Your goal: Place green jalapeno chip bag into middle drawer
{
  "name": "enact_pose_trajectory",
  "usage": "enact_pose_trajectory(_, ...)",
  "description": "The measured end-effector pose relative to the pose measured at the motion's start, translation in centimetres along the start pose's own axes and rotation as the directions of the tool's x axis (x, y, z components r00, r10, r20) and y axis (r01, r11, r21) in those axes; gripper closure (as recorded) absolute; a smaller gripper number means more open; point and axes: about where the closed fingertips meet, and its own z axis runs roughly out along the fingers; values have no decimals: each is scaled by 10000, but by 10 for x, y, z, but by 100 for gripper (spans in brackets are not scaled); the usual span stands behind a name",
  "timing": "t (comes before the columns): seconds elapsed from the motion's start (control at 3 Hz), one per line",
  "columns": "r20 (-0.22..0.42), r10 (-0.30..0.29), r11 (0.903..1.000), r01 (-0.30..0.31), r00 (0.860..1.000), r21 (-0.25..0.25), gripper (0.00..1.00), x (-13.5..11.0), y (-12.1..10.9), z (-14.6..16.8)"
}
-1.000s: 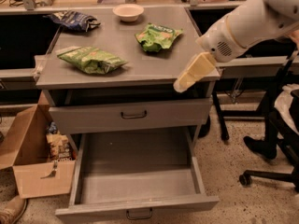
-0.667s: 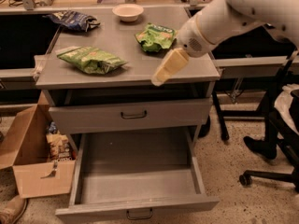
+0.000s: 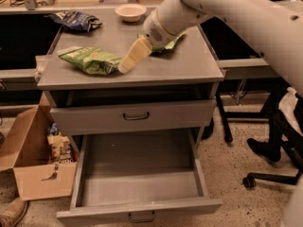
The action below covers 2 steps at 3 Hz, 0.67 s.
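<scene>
The green jalapeno chip bag (image 3: pixel 89 60) lies flat on the left part of the grey cabinet top (image 3: pixel 189 65), its pale end seam pointing left. My gripper (image 3: pixel 124 67), a yellowish wedge at the end of the white arm, reaches down from the right, and its tip is at the bag's right end, close to the front edge. The middle drawer (image 3: pixel 90 167) stands pulled out below, with a bare grey floor and a dark bow handle (image 3: pixel 141 217) on its front panel.
A shorter green bag (image 3: pixel 174 40) lies mostly hidden behind my arm. A dark blue bag (image 3: pixel 75 20) and a white bowl (image 3: pixel 130 11) sit at the back. The upper drawer (image 3: pixel 136 116) is shut. A cardboard box (image 3: pixel 35 167) stands left, and an office chair (image 3: pixel 277 150) right.
My arm has swung left across the cabinet top. The gripper went from the right front corner to the right end of the long green bag.
</scene>
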Motion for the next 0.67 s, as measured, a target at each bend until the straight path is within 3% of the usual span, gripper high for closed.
enact_pose_trajectory(0.33, 144, 346, 9989, -341, 9993, -323, 0, -28, 6, 30)
enact_pose_trajectory(0.67, 18, 684, 9952, -681, 9977, -703, 0, -39, 16, 66)
